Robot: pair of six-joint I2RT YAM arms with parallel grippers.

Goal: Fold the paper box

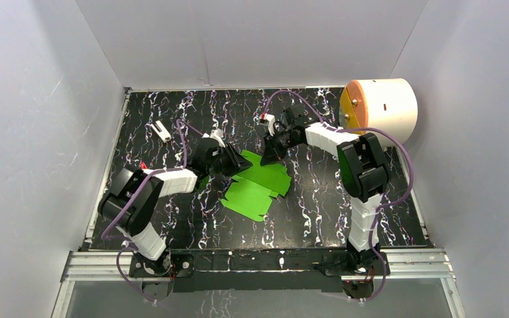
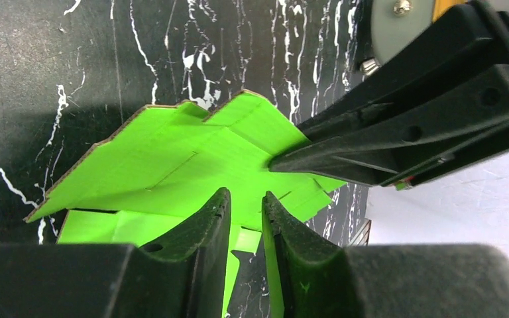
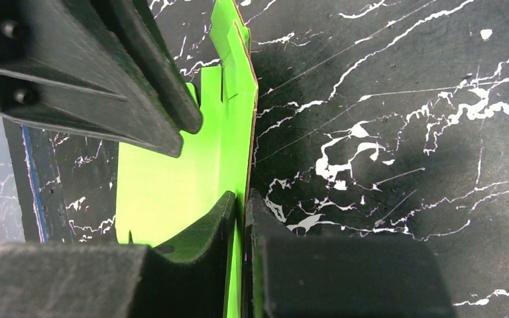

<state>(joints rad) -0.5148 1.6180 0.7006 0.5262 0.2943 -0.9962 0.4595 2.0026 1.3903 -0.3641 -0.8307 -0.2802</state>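
The black marbled table stretched under both arms. A big white drum with an orange face lay on its side well behind and to the right of the right gripper, close to the wall.

The paper box was a flat, bright green cut-out sheet with notched tabs. It lay between the two grippers and spread from their tips toward the arm bases. Most of it rested on the table, but the far panel was lifted off the surface and tilted up.

The right gripper was just opening around the edge of that raised panel. In its own wrist view, the card ran edge-on between the two pads with only a small gap showing.

The left gripper faced it from the other side, tips just beside the right one's and over the green sheet. Its fingers stood a narrow gap apart, with green card showing through the gap. Whether they touched the card could not be told.

A small white piece lay well to the left of the left gripper and behind it, apart from everything else.
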